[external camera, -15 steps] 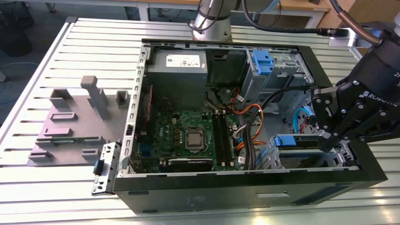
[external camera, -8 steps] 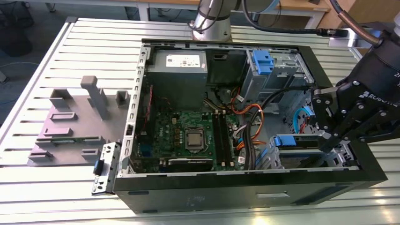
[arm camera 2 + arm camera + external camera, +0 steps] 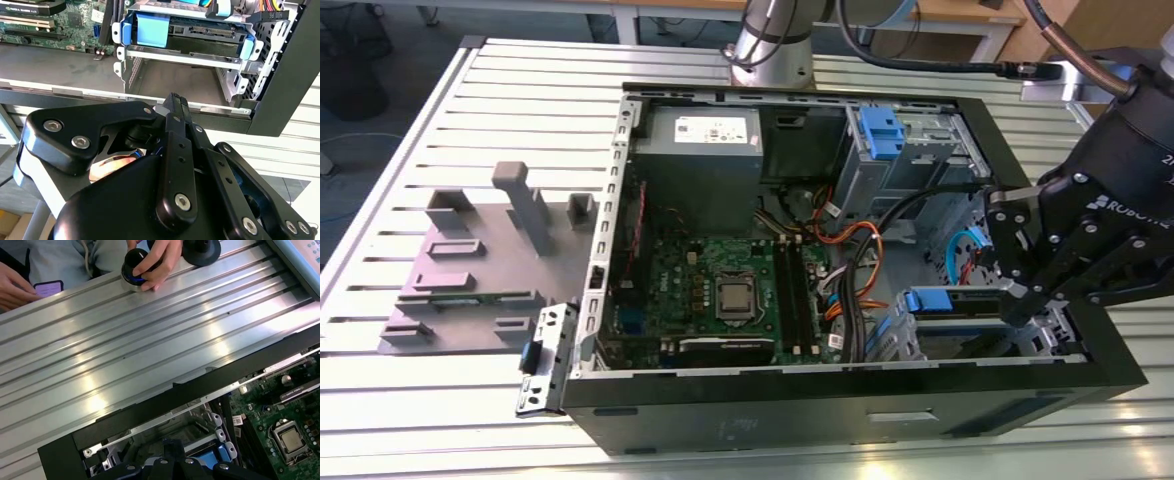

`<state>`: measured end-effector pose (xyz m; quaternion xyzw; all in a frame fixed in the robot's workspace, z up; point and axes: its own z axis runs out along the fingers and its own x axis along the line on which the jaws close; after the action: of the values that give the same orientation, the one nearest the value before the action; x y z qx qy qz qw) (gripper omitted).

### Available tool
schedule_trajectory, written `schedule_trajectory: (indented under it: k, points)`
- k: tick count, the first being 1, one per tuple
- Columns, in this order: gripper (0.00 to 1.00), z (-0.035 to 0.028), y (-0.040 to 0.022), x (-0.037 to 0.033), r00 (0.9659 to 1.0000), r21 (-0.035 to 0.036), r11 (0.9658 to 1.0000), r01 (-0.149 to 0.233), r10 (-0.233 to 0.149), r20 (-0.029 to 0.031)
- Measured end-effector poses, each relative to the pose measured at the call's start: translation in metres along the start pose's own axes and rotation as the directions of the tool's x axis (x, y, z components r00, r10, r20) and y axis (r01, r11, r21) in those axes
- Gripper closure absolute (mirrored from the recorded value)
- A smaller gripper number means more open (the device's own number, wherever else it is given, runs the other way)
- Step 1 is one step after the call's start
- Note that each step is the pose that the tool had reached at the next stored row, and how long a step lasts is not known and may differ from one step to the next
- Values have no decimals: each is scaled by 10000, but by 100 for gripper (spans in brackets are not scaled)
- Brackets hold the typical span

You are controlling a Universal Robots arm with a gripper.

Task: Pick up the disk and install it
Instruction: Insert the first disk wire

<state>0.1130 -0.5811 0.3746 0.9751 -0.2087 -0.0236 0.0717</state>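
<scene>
The disk (image 3: 945, 301) sits in the drive cage at the front corner of the open computer case (image 3: 854, 400), on the exterior view's right. Its blue carrier handle (image 3: 150, 29) faces outward, with the silver drive body (image 3: 200, 32) behind it in the upper slot. The slot below it (image 3: 175, 80) is bare metal. My gripper (image 3: 1019, 298) hangs just beside the cage, fingers pressed together with nothing between them. In the second wrist view my gripper (image 3: 173, 100) points at the cage's lower rail, a short way off the disk. The blue carrier (image 3: 210, 454) shows in the first wrist view too.
A grey foam fixture (image 3: 480, 260) lies on the slatted aluminium table (image 3: 427, 400) at the exterior view's left. Inside the case are a power supply (image 3: 700, 140), motherboard (image 3: 720, 290), cables (image 3: 854, 250) and another blue-fronted bay (image 3: 881, 130). A person's hand (image 3: 160, 260) holds a black round object beyond the case.
</scene>
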Motion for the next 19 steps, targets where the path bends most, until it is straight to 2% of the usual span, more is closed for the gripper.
schedule_trajectory:
  k: [19]
  points:
    - [89, 3, 0, 0, 10000, -99, 9999, 42, -43, -51]
